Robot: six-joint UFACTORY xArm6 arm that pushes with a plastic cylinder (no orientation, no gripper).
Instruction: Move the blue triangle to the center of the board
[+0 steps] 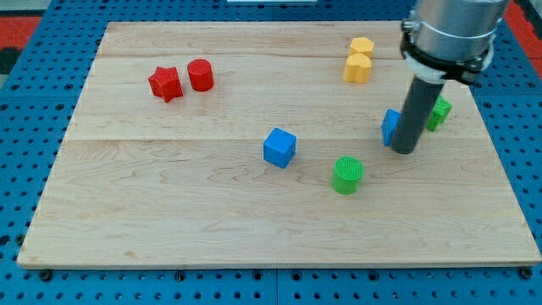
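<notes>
The blue triangle (389, 126) lies at the view's right, mostly hidden behind the dark rod; only its left part shows. My tip (405, 152) rests on the board right beside the triangle, on its right and lower side, seemingly touching it. A blue cube (279, 147) sits near the middle of the wooden board (169, 203).
A green cylinder (346, 174) lies below and left of my tip. A green block (439, 112) peeks out right of the rod. Two yellow blocks (358, 60) sit at the top right. A red star (166, 83) and a red cylinder (200, 74) sit at the top left.
</notes>
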